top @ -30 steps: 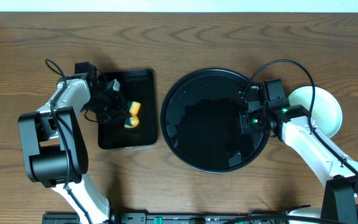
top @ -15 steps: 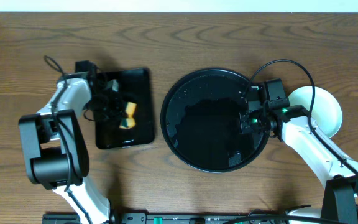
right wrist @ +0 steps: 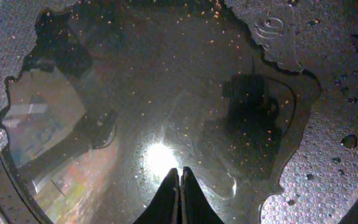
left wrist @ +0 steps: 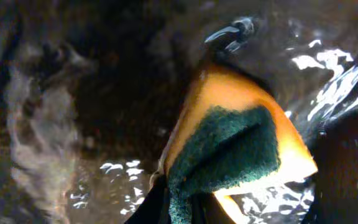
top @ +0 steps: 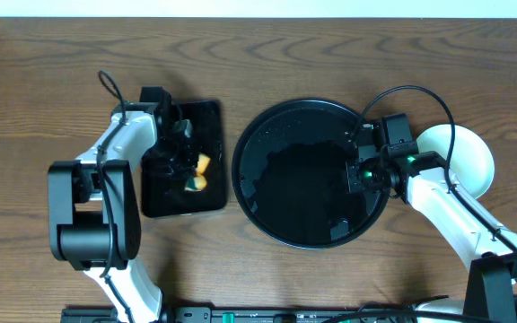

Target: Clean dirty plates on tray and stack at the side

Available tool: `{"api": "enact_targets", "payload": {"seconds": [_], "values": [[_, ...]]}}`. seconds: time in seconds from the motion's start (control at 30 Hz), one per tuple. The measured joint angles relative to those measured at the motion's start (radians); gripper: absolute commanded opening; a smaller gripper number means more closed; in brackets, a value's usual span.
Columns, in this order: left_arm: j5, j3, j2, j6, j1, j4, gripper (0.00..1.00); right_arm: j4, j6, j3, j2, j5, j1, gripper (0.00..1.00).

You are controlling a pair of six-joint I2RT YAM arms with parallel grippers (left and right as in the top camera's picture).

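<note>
The round black tray (top: 276,135) lies mid-table, its floor wet (right wrist: 328,155) and with only a water film on it. A pale plate (top: 469,157) rests on the table right of the tray, partly under my right arm; no smear shows on it. My right gripper (top: 353,174) hovers low over the tray's right side, shut and empty (right wrist: 180,177). My left gripper (top: 189,167) sits over the small rectangular tray, shut (left wrist: 182,208) on a yellow sponge with a green scouring face (left wrist: 241,137), (top: 199,177).
The small rectangular black tray (top: 209,117) lies left of the round one and is wet (left wrist: 328,68). The pale plate is near the table's right side. Bare wood table (top: 25,108) runs along the left and the back.
My left arm has swung to the right with the sponge, which now sits a little nearer the rectangular tray's right edge. The right arm has not moved.
</note>
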Motion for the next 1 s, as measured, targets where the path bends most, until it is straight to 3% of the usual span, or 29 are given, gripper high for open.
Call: {"api": "enact_targets", "payload": {"seconds": [0.23, 0.33, 0.47, 0.8, 0.9, 1.0], "values": [[-0.115, 0.005, -0.04, -0.056, 0.012, -0.006, 0.17, 0.0, 0.0, 0.0, 0.0, 0.0, 0.0, 0.01], [-0.152, 0.004, -0.105, -0.067, 0.01, 0.001, 0.35, 0.0, 0.0, 0.0, 0.0, 0.0, 0.0, 0.01], [-0.176, 0.004, -0.22, -0.068, 0.01, 0.001, 0.52, 0.0, 0.0, 0.0, 0.0, 0.003, 0.0, 0.01], [-0.185, 0.004, -0.282, -0.069, 0.01, -0.065, 0.54, 0.007, 0.0, 0.0, 0.0, 0.004, 0.0, 0.01], [-0.169, 0.004, -0.282, -0.069, 0.01, -0.082, 0.57, 0.029, 0.001, 0.0, 0.0, 0.005, 0.0, 0.07], [-0.15, 0.004, -0.285, -0.068, 0.01, -0.099, 0.63, 0.071, 0.004, 0.0, 0.0, 0.018, 0.0, 0.2]]}}
